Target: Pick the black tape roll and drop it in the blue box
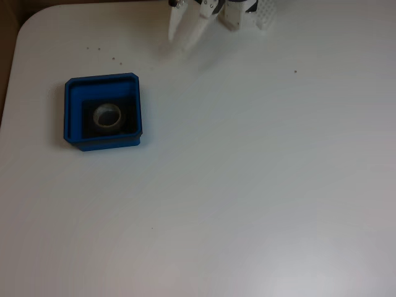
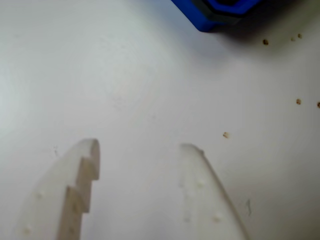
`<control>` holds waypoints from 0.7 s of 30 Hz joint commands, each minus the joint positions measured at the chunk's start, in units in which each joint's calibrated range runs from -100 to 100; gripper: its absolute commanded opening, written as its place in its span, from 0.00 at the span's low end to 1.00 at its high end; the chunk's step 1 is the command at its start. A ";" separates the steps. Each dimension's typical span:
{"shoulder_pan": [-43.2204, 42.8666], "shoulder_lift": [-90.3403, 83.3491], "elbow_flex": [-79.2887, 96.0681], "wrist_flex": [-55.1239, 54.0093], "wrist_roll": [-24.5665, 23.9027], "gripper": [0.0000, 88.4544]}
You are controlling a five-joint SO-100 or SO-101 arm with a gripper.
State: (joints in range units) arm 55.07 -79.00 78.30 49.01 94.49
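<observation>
On the left part of the white table [image 1: 247, 185] in the fixed view, the blue box [image 1: 73, 117] is seen, square with low walls and chamfered corners. Its black inner floor is partly covered by the black tape roll [image 1: 107, 116], which lies flat inside the box, roughly at the centre, with its pale inner core turned upward. The roll is enclosed by the blue walls on all sides and appears to touch none of them.

At the top edge of the same view, the white gripper [image 1: 176, 49] is seen pointing down toward the table, well apart from the box and to its upper right. Its fingers are blurred there. A few small dark specks are scattered on the table between the gripper and the box.

From the wrist view, the gripper [image 2: 142, 147] is shown with its two pale fingers spread apart, one stepped finger [image 2: 75, 185] at the left and a smoother one at the right. Nothing is held between them; bare table surface is seen in the gap. A corner of the blue box [image 2: 200, 17] is visible at the top edge of this view, and small brownish crumbs [image 2: 226, 134] are scattered on the table to the right.
</observation>
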 commanded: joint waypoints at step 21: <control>-4.71 -12.97 21.70 -21.87 0.52 0.16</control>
State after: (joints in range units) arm 51.21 -89.33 99.10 28.49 94.74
